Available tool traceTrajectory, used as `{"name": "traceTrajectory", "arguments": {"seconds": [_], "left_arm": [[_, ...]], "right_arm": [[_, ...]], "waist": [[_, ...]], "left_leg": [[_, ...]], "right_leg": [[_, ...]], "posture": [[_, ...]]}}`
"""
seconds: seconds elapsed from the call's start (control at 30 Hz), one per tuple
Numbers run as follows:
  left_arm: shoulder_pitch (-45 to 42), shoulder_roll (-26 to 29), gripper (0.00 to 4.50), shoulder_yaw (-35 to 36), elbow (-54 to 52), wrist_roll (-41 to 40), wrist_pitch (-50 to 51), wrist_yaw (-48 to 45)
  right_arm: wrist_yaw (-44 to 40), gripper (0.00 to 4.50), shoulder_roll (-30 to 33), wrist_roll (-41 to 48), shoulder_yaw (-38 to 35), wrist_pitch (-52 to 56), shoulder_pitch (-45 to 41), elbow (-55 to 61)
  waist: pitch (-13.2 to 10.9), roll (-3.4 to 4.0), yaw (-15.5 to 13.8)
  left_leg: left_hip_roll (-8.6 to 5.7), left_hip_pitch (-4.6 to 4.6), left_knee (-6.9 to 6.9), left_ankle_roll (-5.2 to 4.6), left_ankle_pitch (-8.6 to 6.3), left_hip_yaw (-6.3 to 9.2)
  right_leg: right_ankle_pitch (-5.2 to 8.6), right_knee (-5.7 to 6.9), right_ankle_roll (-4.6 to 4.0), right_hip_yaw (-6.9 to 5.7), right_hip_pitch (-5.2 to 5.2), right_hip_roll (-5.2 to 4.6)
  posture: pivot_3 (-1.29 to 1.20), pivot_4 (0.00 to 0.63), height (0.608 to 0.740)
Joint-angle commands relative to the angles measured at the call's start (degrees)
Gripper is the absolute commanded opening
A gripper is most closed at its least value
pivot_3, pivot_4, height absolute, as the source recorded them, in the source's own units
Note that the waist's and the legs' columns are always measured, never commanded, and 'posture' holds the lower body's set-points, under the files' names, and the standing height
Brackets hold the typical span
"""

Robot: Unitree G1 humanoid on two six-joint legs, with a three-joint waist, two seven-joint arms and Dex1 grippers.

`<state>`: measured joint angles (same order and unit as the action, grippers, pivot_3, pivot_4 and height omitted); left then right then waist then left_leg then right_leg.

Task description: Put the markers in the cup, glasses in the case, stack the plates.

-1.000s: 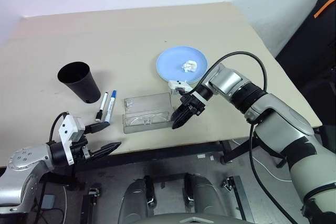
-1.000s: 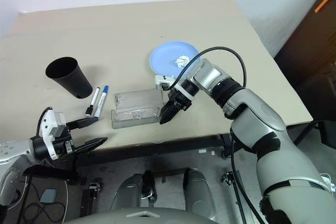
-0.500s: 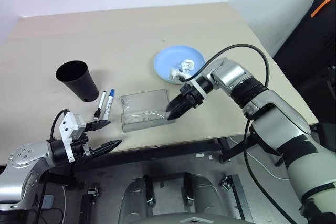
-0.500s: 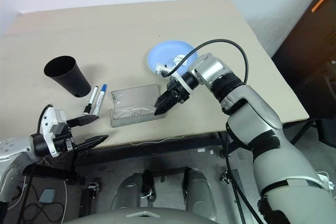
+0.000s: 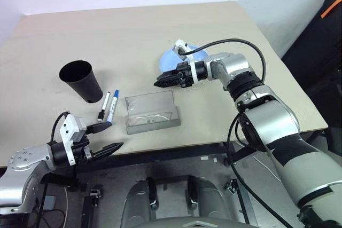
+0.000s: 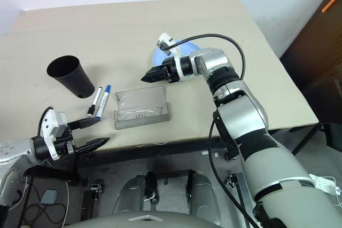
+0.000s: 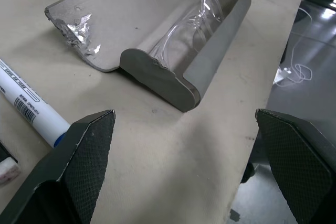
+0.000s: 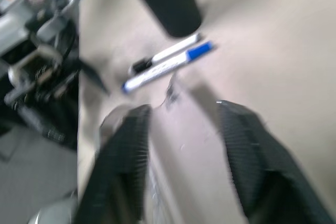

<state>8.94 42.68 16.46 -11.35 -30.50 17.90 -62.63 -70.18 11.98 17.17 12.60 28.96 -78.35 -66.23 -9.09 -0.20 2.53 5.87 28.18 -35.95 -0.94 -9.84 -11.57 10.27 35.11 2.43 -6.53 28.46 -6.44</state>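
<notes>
On the beige desk point(image 5: 64, 30) the black cup point(image 5: 81, 82) is standing upright toward the robot's left. The two markers point(image 5: 107, 108) are lying side by side just beside the cup's base, the black-capped one nearer the cup and the blue-capped one next to it, both flat on the surface.

The grey case point(image 5: 151, 111) is sitting near the front edge with its lid lying open and tilted back. The glasses point(image 7: 188, 31) are lying inside the case trough, their clear frame showing against the grey wall in the left wrist view.

The right tool point(image 5: 159, 84) is hanging above the desk, between the case and the blue plate point(image 5: 170, 60), pointing toward the robot's left. The arm is covering most of that plate, so only part of its rim is showing. The tool's black fingers are looking a little apart in the right wrist view, with the case's open lid showing beyond them, though that picture is smeared; nothing is sitting between them.

The left tool point(image 5: 111, 137) is hovering just off the front edge of the desk, near the markers, pointing toward the case. Its fingers point(image 7: 86, 153) are standing wide apart and are gripping nothing.
</notes>
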Motion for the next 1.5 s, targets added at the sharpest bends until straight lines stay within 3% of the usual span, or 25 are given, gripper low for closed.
{"name": "traceTrajectory", "arguments": {"seconds": [0.03,0.1,0.23,0.6,1.03,1.2,1.5], "left_arm": [[-0.3,0.4,4.5,0.6,-0.2,-0.2,-1.3,-0.6],[-0.4,0.5,4.5,0.8,-0.1,-0.2,-1.4,-0.6],[-0.4,0.5,4.5,1.0,0.0,-0.3,-1.5,-0.6],[1.8,1.0,4.5,2.8,-1.1,-1.4,-1.1,-0.8],[4.0,0.7,4.5,3.7,-1.4,-1.1,-2.1,-1.2],[4.8,0.4,4.5,3.7,-4.1,-1.5,-0.8,0.2],[4.0,1.0,4.5,3.4,-7.2,-2.5,2.4,2.5]], "right_arm": [[4.5,0.58,-1.7,-1.9,-3.5,-4.6,-2.6,-1.2],[6.9,0.03,-2.8,-4.6,-3.2,-9.3,-2.1,-1.7],[10.3,0.03,-4.6,-11.4,-0.8,-19.5,-0.5,-2.9],[12.1,0.03,-8.1,-21.2,0.4,-28.0,1.1,-7.6],[15.5,0.03,-10.1,-29.0,1.1,-29.9,0.6,-10.4],[12.8,0.03,-9.6,-30.6,1.2,-28.9,0.1,-10.6],[-0.1,0.03,-7.9,-28.1,-1.9,-24.6,-4.0,-9.5]], "waist": [[0.0,0.0,0.1],[0.0,0.0,0.2],[0.0,0.01,0.1],[0.0,0.01,0.1],[0.0,0.01,0.2],[0.0,0.01,0.1],[0.0,0.01,0.2]], "left_leg": [[0.0,-0.01,0.0,0.02,0.01,0.0],[0.01,-0.02,-0.02,0.04,0.03,0.01],[0.01,-0.04,-0.03,0.11,0.07,0.03],[0.03,-0.1,-0.05,0.14,0.09,0.03],[0.06,-0.13,0.0,0.2,0.13,0.02],[0.07,-0.13,0.01,0.21,0.13,0.01],[0.06,-0.14,0.02,0.22,0.14,0.03]], "right_leg": [[0.0,0.0,0.0,0.0,0.0,0.0],[0.0,0.01,0.0,0.01,-0.02,0.02],[0.0,0.07,0.01,0.0,-0.01,0.03],[0.0,0.14,0.0,0.0,-0.02,0.02],[0.0,0.22,-0.01,0.0,-0.01,0.03],[0.01,0.21,-0.01,0.0,0.0,0.02],[0.01,0.23,-0.01,0.0,-0.03,0.06]], "posture": [[0.0,0.15,0.711],[0.0,0.15,0.711],[0.0,0.15,0.711],[0.0,0.15,0.711],[0.0,0.15,0.711],[0.0,0.15,0.711],[0.0,0.15,0.711]]}}
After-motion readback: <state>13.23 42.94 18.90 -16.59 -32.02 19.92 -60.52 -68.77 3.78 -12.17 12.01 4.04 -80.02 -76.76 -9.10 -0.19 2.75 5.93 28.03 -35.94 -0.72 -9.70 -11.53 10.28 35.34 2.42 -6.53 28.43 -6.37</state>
